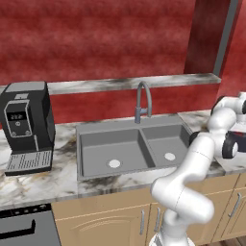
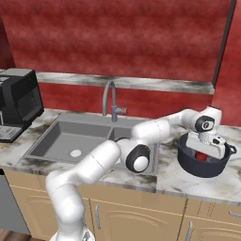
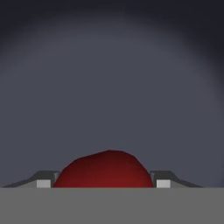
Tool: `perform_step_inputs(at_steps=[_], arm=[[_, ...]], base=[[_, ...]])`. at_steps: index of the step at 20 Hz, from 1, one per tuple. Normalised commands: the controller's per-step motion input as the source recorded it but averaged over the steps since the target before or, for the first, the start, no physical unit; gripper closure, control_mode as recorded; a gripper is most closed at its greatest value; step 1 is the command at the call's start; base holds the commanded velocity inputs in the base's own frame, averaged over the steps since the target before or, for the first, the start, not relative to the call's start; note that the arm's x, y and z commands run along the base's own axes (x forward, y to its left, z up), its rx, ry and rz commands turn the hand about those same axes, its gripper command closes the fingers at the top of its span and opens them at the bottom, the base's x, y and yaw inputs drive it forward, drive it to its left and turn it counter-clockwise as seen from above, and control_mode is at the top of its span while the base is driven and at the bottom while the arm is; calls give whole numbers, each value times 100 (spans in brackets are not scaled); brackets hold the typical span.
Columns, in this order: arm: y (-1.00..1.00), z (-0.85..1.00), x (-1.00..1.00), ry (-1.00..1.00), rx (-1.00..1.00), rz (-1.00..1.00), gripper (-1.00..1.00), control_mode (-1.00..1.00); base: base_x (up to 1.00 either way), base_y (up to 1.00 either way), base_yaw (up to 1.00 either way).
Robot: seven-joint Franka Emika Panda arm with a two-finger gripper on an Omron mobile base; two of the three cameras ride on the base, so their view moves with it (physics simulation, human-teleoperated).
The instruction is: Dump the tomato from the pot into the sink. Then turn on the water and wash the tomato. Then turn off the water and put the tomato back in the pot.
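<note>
The dark navy pot [image 2: 189, 164] stands on the counter to the right of the sink [image 2: 61, 136]. My gripper [image 2: 203, 153] reaches down into the pot from above. In the hand view the red tomato [image 3: 105, 170] sits between the two fingertips [image 3: 43, 183], and both tips touch its sides, so the gripper [image 3: 103, 183] is shut on it. A sliver of the tomato [image 2: 201, 156] shows red under the hand, low inside the pot. The grey double-basin sink [image 1: 110, 144] holds nothing, and no water runs from the gooseneck faucet [image 1: 142, 98].
A black coffee machine [image 1: 26, 125] stands on the marble counter left of the sink. A raised ledge [image 1: 120, 84] runs along the red back wall behind the faucet [image 2: 111, 99]. The arm stretches across the sink's right basin toward the pot.
</note>
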Motion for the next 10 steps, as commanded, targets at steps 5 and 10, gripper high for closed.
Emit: perform_step_inputs(at_steps=[5,10], arm=[[0,58,-1,-5,5,0,100,-100],[0,68,-14,-9,0,1,100,-100]], base=[[0,0,0],[0,0,0]])
